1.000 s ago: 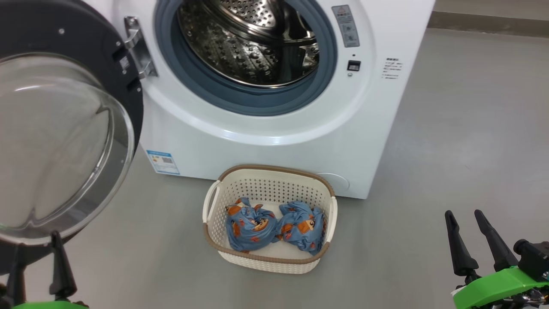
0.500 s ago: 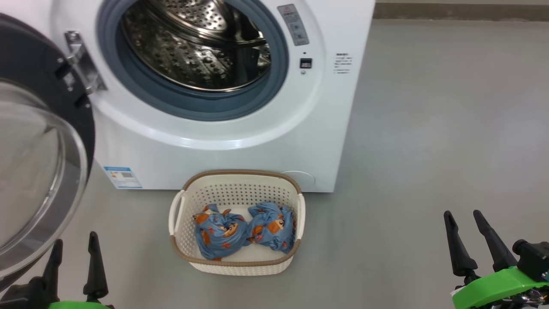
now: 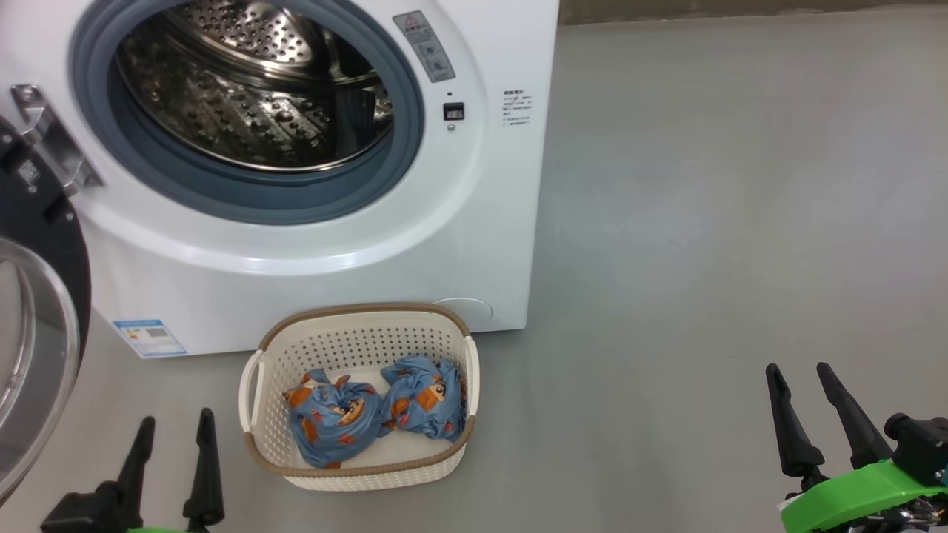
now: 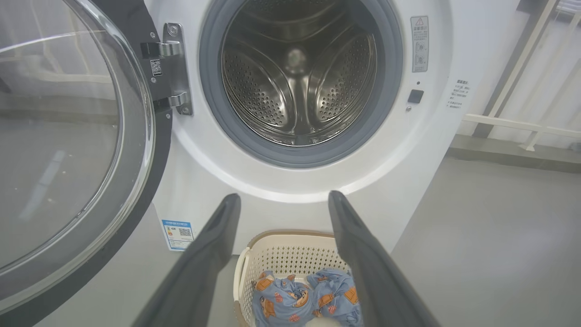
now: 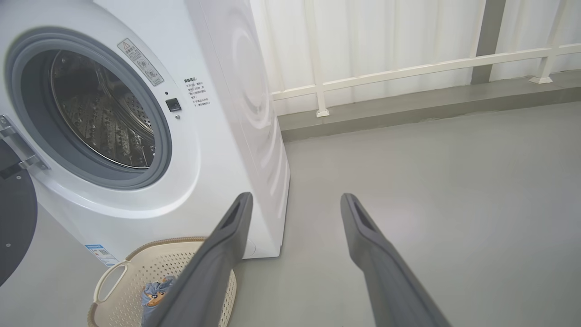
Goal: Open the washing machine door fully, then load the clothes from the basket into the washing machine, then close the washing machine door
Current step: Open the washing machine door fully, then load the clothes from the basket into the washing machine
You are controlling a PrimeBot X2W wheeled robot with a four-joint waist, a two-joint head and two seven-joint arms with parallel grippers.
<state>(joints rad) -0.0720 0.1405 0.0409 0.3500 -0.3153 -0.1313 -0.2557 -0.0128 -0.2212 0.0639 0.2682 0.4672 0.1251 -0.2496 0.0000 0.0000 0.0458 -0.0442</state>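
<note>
The floor [image 3: 703, 222] is smooth, plain grey with a faint sheen. The washing machine [image 3: 311, 296] stands on it at the left, a blue label [image 3: 149, 337] at its lower left corner. The basket [image 3: 370, 480] sits on the floor just in front of the machine's base; whether the two touch cannot be told.

Drum mouth [image 3: 252, 96] of the washing machine [image 3: 296, 296] is unobstructed, ringed by the grey gasket [image 3: 244, 203]. The washing machine door [image 4: 59, 136] stands open on the left on its hinge [image 3: 52, 148]; its bulging glass blocks that side, close to the left gripper [image 3: 176, 418]. The basket [image 3: 355, 474] sits on the floor [image 3: 703, 222] close in front of the machine, below the mouth. Its top is open and the clothes [image 3: 374, 411] lie uncovered, so the way from basket up to mouth is free. Left gripper is held above and back from the basket, fingers spread. Right gripper [image 3: 798, 369], fingers spread, is well apart over bare floor, with wide room right of the machine back to a railing [image 5: 408, 68].
</note>
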